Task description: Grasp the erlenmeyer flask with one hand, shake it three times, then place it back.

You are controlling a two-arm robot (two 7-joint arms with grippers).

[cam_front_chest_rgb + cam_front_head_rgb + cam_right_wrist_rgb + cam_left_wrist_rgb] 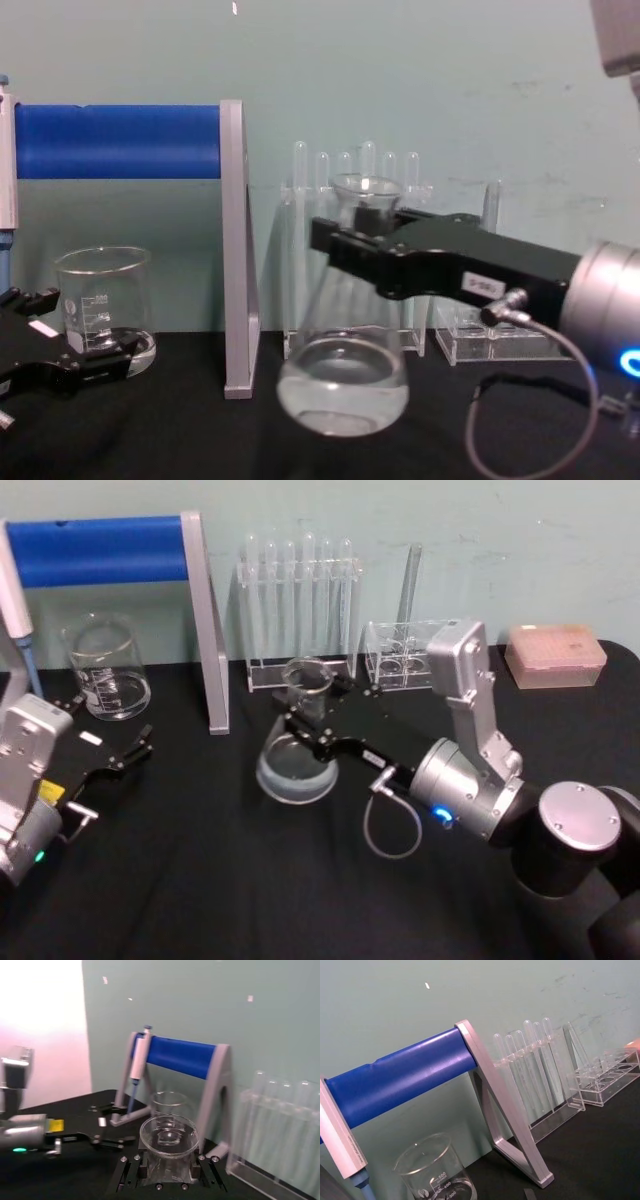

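Right gripper (312, 712) closed on the neck of the erlenmeyer flask (295, 772) — mid-table, just in front of the test-tube rack (300, 610).

The jaws pinch the neck below the flared rim, and whether the base touches the black table (200, 880) I cannot tell. The shakes probably want to be short and level, mouth kept upright, grip firm on the smooth glass, with the flask swung toward open table. Around it, the blue-barred pipette stand (110, 550) rises to the left and the rack is close behind, the likeliest thing to strike. The beaker (105, 670) sits far left, and near it the left gripper (112, 752) lies low, fingers spread, empty.
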